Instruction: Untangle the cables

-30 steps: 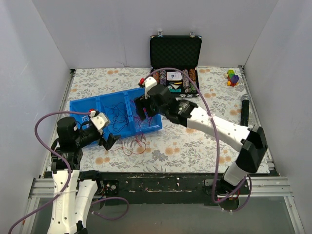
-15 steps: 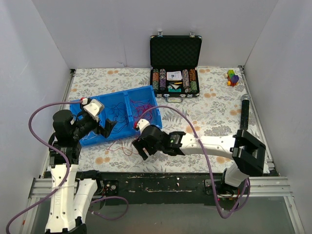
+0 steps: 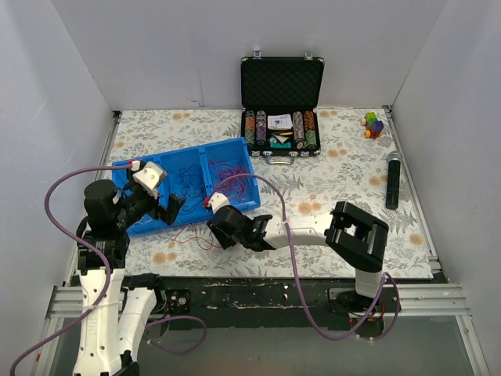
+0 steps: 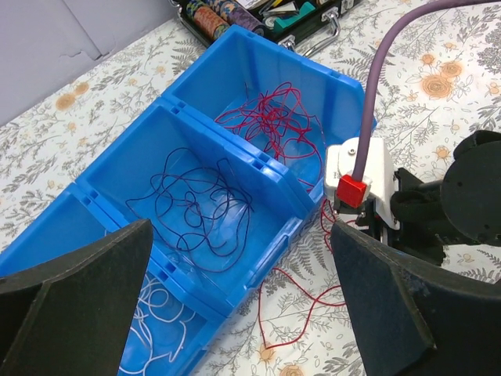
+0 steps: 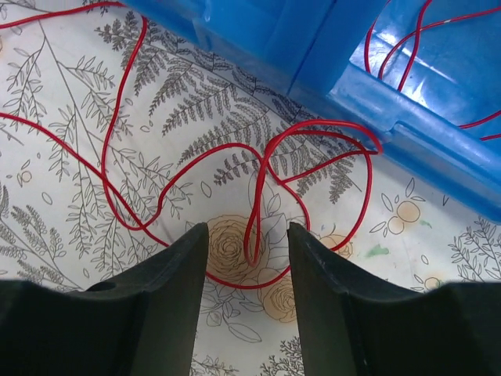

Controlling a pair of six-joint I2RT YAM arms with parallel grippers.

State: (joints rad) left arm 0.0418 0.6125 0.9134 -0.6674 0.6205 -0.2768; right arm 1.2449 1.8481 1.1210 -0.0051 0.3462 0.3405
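A blue three-compartment bin (image 3: pixel 180 153) holds a red cable (image 4: pixel 274 117), a dark navy cable (image 4: pixel 203 196) and a white cable (image 4: pixel 156 313), one per compartment. More red cable (image 3: pixel 188 237) loops over the bin's near wall onto the floral cloth. My right gripper (image 3: pixel 219 233) hovers low over those loops. Its fingers stand partly apart around one narrow red loop (image 5: pixel 252 227) that lies on the cloth, without touching it. My left gripper (image 3: pixel 174 205) is wide open above the bin's near edge (image 4: pixel 282 227), holding nothing.
An open black case of poker chips (image 3: pixel 282 117) stands at the back. Coloured toy blocks (image 3: pixel 373 124) sit at the far right corner, and a black cylinder (image 3: pixel 392 180) lies along the right side. White walls enclose the table.
My right arm swung from the bin's right compartment down to the cloth in front of it, and its jaws narrowed. The left gripper rose over the bin. The bin stayed in place.
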